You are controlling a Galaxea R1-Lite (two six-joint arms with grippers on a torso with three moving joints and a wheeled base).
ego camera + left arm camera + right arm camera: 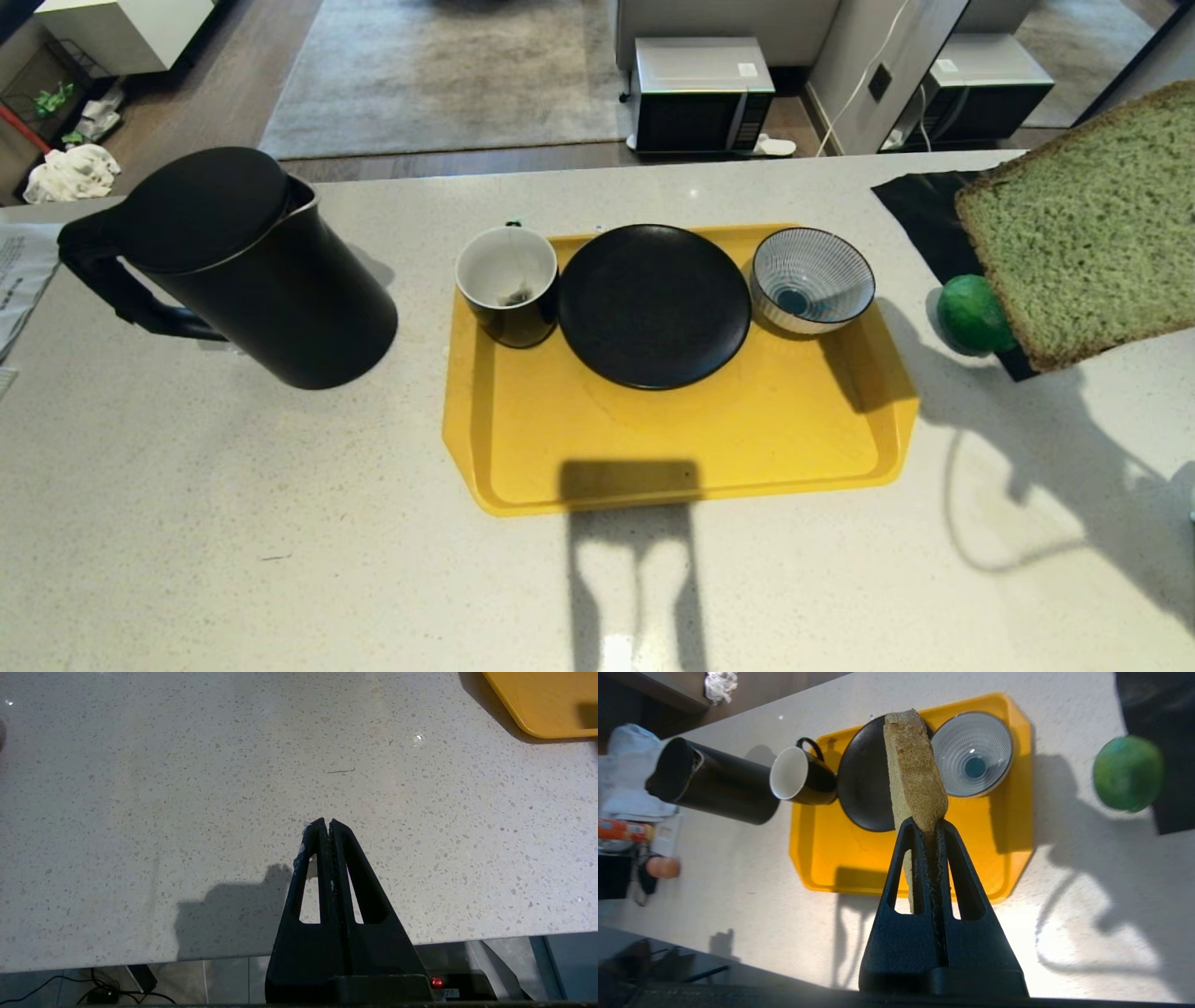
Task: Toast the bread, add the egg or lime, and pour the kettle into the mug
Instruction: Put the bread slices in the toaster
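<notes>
Bread [915,779] pinched upright in raised right hand [928,828], left hand [327,823] closed

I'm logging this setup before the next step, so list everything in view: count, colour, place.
bread: one, pale green, held above the counter
lime: one, green, right of the tray
kettle: one, black, left of the tray
mug: one, black, white inside, tray's left
plate: one, black, tray's middle
bowl: one, blue-white striped, tray's right
tray: one, yellow, counter centre
microwave: one, grey, floor beyond
left gripper: shut, empty, over the counter
right gripper: shut on the bread
</notes>
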